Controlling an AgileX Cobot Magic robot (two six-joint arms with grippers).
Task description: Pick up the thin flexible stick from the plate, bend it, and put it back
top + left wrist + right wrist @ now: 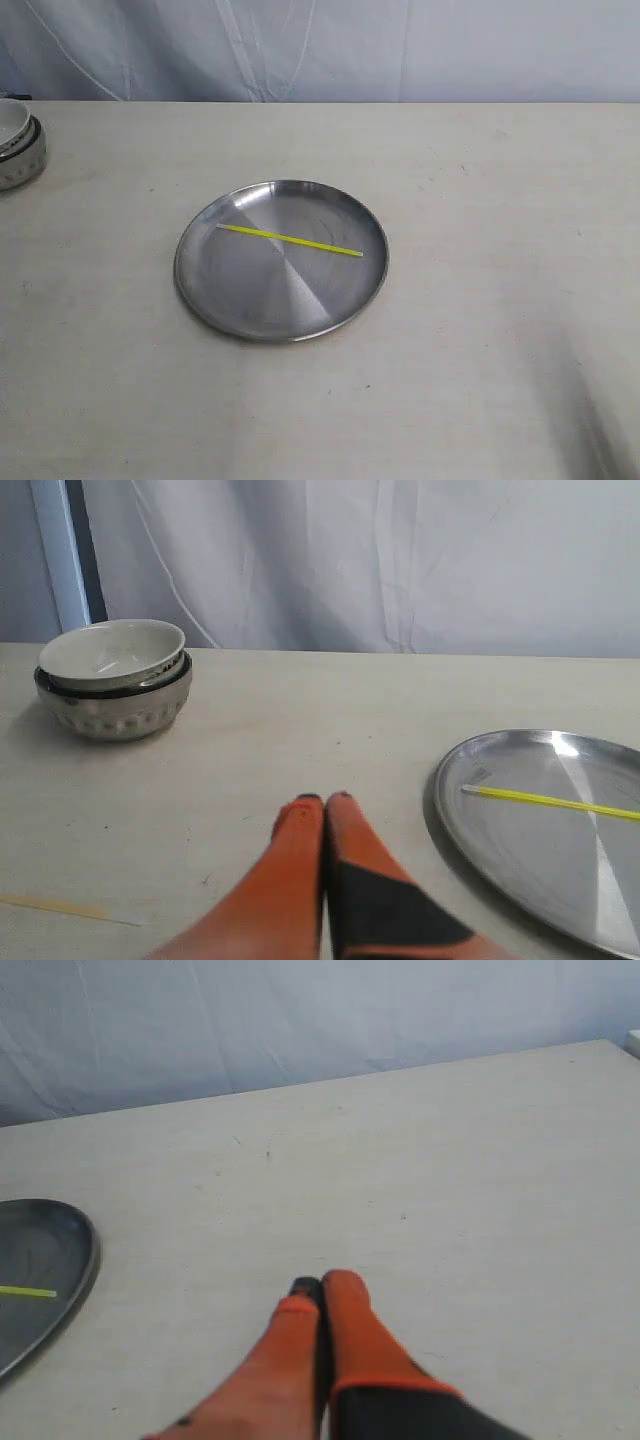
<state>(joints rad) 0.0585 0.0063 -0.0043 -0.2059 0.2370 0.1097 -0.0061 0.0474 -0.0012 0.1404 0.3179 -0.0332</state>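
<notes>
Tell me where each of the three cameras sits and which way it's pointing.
Exterior: raised above the table, looking down on the plate and stick; no arm shows.
Left wrist: low behind the shut left claw, facing the curtain, white bowl and plate ahead.
Right wrist: low behind the shut right claw, facing table and curtain, plate edge showing.
Shared: all three see plate and stick.

Shiny stainless-steel plate (270,295), smooth with a brushed sheen, on a matt off-white surface (480,330) with faint scuffs. On the plate, a thin flexible stick (290,240) of smooth yellow-green plastic. Left of the plate, a glossy glazed white bowl (112,675). Behind the plate, creased pale cloth (400,50). The left gripper (324,802) and right gripper (320,1286) have smooth orange-and-black jaws.
</notes>
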